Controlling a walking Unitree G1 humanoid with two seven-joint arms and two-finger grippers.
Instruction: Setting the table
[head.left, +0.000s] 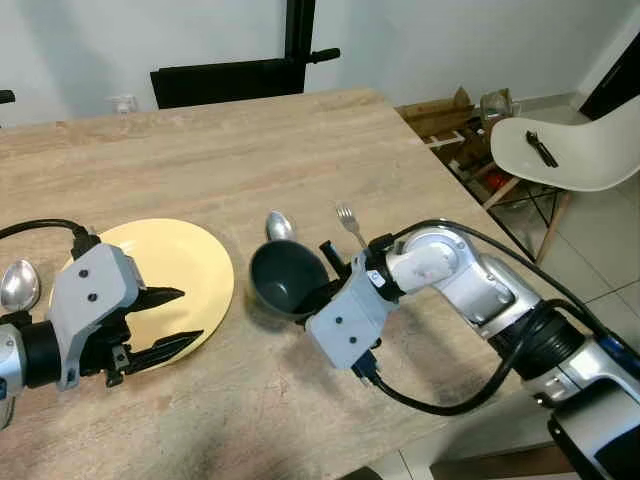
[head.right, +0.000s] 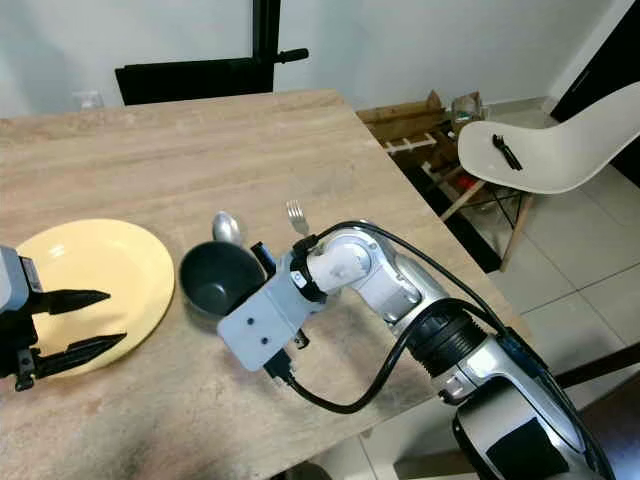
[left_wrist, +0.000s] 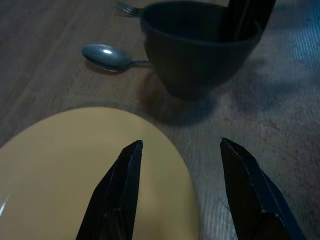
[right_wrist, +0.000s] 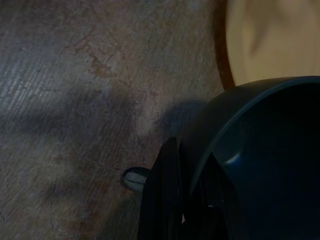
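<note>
**Bowl pinched by its rim, plate under the other jaws**

The right gripper had its jaws clamped on the rim of the dark bowl, one finger inside, bowl held slightly above the table just beside the yellow plate. The left gripper hovered over the plate's edge, jaws spread wide. A spoon and fork lay right behind the bowl.

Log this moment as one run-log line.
right claw: shut on bowl rim | left claw: open over plate | spoon, fork behind bowl
</note>
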